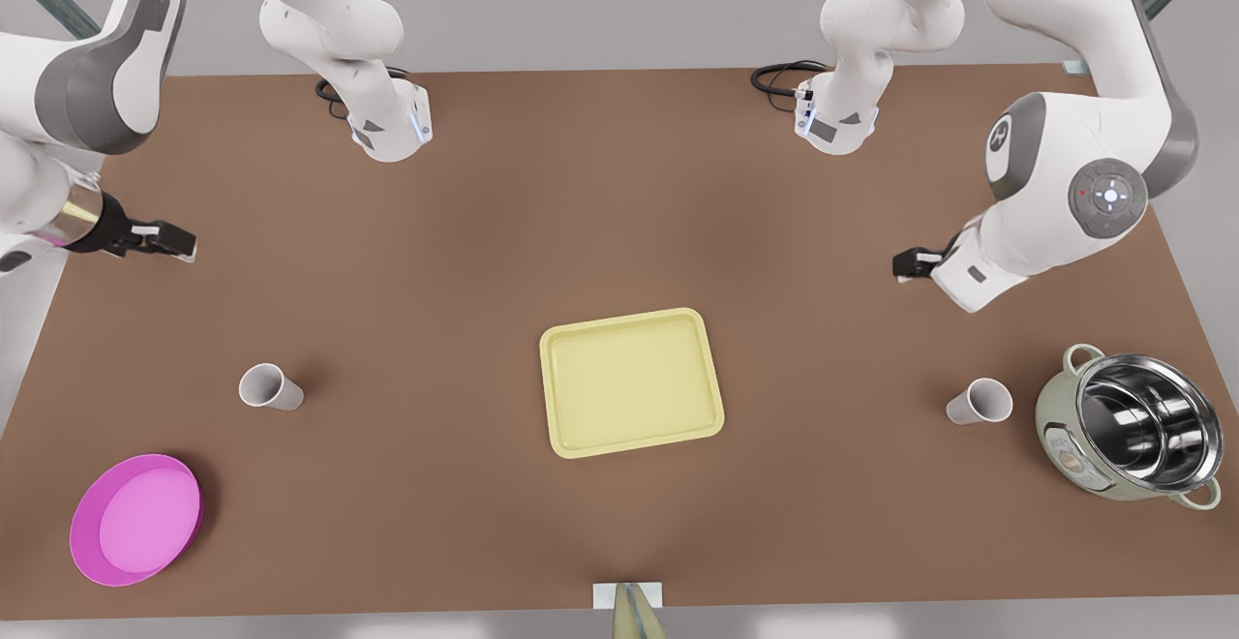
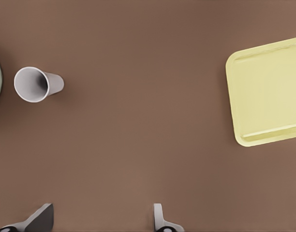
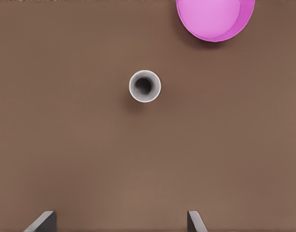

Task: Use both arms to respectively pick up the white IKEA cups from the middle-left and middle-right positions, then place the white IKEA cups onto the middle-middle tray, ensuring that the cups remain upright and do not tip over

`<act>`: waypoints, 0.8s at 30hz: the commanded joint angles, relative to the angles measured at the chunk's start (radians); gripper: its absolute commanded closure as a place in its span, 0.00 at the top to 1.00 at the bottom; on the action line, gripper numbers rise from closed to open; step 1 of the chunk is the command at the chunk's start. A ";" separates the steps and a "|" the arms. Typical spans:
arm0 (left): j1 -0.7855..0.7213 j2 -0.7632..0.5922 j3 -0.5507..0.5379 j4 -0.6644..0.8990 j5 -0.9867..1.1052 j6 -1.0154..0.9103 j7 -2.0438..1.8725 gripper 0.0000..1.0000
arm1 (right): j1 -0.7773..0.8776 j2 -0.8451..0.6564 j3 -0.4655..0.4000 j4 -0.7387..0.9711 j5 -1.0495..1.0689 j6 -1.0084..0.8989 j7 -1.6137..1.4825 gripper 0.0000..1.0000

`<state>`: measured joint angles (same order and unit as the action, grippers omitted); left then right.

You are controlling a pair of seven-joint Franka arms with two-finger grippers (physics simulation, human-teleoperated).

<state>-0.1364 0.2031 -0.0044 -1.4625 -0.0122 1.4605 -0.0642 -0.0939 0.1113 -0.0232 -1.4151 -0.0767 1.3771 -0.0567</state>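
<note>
A plain brown table (image 1: pixel 619 194) with a matte top spreads across the scene. Beyond its far edge stands a flat pale grey wall (image 1: pixel 600 0). Soft, even light leaves only faint shadows.

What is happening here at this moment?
Nothing is held yet. The left pincer, open, hovers above the table near the white cup beside the steel pot. The right pincer, open, hovers near the other white cup by the magenta bowl. The yellow tray between them holds nothing.
</note>
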 commanded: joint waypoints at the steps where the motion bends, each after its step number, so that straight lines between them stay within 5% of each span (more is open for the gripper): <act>1: -0.005 -0.001 0.003 0.001 -0.014 0.006 -0.109 1.00 | 0.000 0.001 -0.003 -0.002 -0.003 0.031 -0.058 1.00; 3: -0.005 0.002 0.003 0.001 -0.012 0.014 -0.106 1.00 | 0.000 0.103 -0.008 0.050 -0.035 0.036 -0.061 1.00; 8: 0.178 0.486 0.050 0.327 -0.012 0.267 0.101 1.00 | -0.073 0.393 -0.008 0.102 0.015 0.203 -0.061 1.00; 18: 0.202 0.565 0.084 0.251 -0.012 0.380 0.152 1.00 | -0.116 0.481 -0.006 -0.124 0.084 0.669 -0.055 1.00; 24: 0.201 0.607 0.092 0.198 -0.015 0.371 0.144 1.00 | -0.125 0.501 -0.006 -0.200 0.083 0.705 -0.061 1.00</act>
<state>0.0653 0.8071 0.0879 -1.2629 -0.0268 1.8172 0.0199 -0.2188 0.6153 -0.0299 -1.6041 0.0017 1.9929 -0.0988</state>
